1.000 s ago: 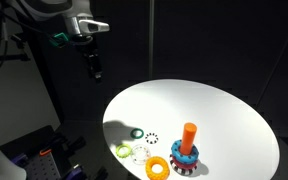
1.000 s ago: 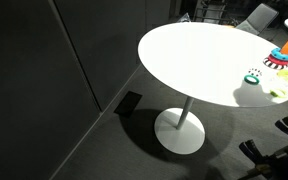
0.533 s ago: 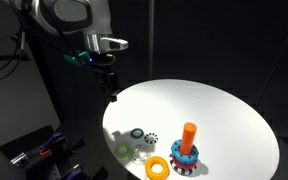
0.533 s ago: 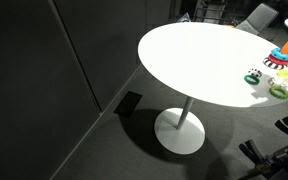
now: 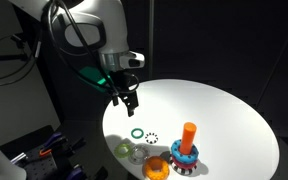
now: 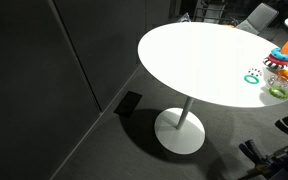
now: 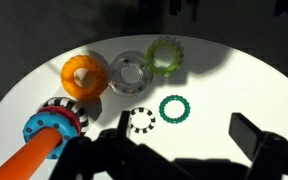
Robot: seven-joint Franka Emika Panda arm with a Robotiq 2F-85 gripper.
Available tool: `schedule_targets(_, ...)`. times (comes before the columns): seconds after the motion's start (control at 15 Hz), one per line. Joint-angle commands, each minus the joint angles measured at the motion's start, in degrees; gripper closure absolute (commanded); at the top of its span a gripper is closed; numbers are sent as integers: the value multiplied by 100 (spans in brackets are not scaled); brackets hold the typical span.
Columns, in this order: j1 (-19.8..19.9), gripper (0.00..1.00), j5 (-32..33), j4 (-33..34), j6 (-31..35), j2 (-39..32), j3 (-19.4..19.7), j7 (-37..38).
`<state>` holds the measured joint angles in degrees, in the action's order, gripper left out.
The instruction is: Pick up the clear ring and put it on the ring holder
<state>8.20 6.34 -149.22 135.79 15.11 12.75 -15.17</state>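
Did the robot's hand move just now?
Yes. In an exterior view the hand has come down and sideways toward the orange ring holder, and now hangs over the edge of the white table.

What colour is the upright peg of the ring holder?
Orange. The peg of the ring holder shows best in an exterior view.
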Motion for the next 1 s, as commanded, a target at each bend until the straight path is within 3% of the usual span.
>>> schedule_targets(0.0, -65, 0, -525, 219, 95, -378, 207, -729)
schedule_targets(0.93, 8, 0, -634, 154, 194, -646, 95, -629)
